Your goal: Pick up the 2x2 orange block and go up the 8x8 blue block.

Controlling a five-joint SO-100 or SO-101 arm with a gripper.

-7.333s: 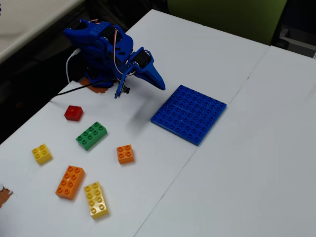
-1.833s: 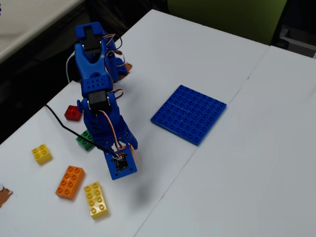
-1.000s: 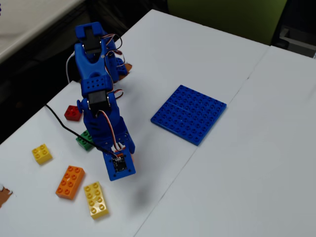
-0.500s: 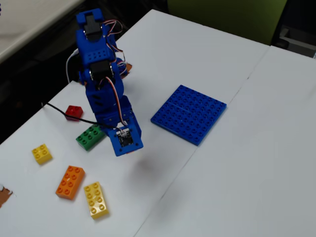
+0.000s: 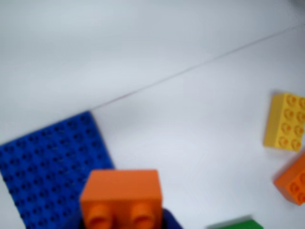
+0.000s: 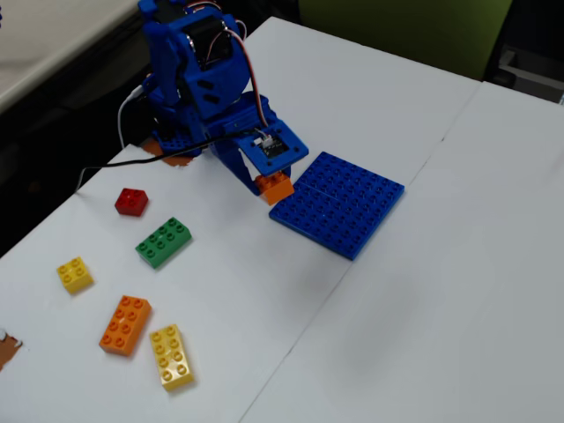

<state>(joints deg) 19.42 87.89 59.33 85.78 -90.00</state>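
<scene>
My blue gripper is shut on the 2x2 orange block. It holds the block well above the table, in the fixed view right beside the left edge of the 8x8 blue block, a flat studded plate lying on the white table. In the wrist view the orange block fills the bottom middle, studs toward the camera. The blue plate lies behind it on the left. A bit of a blue finger shows at the block's right.
Loose bricks lie left of the arm in the fixed view: red, green, small yellow, long orange, long yellow. The wrist view shows the long yellow, long orange and green bricks at right.
</scene>
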